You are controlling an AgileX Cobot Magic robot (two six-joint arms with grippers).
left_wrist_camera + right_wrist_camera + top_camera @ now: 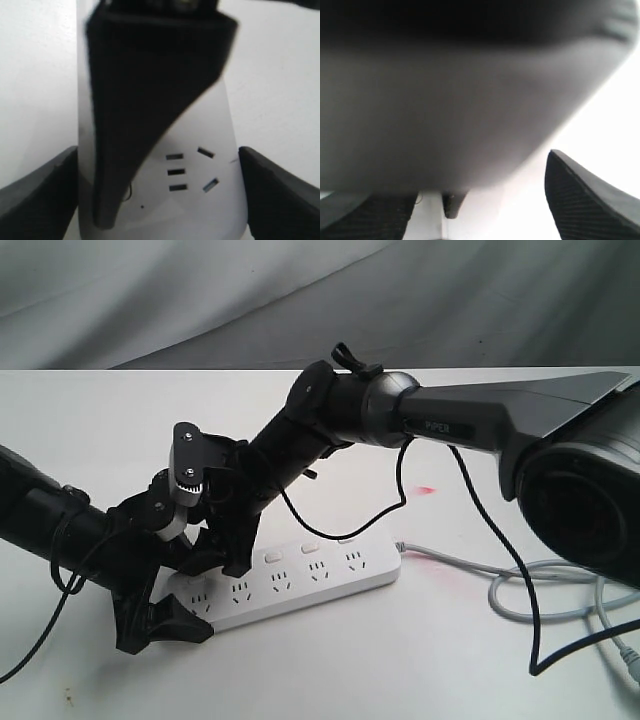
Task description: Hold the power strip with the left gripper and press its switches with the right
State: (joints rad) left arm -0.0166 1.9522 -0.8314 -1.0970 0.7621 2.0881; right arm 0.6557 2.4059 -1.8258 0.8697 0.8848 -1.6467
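Note:
The white power strip (pixel 300 585) lies flat on the white table, running from lower left to upper right. My left gripper (pixel 165 618) is shut on its near end, and in the left wrist view its fingers (pixel 37 197) press against both long sides of the power strip (pixel 200 210). My right gripper (pixel 215 552) reaches across from the right and stands open over that same end. One of its black fingers (pixel 145 100) comes down with its tip on the strip's top. Three switches (pixel 310 548) show; the others are hidden under the grippers. The right wrist view is mostly blocked by a blurred grey body.
The strip's grey cord (pixel 470 565) runs right into a loose coil (pixel 565 605). A thin black cable (pixel 505 550) hangs from the right arm (pixel 450 425). A large dark housing (pixel 590 505) fills the right edge. A small red light spot (pixel 427 489) lies on the table.

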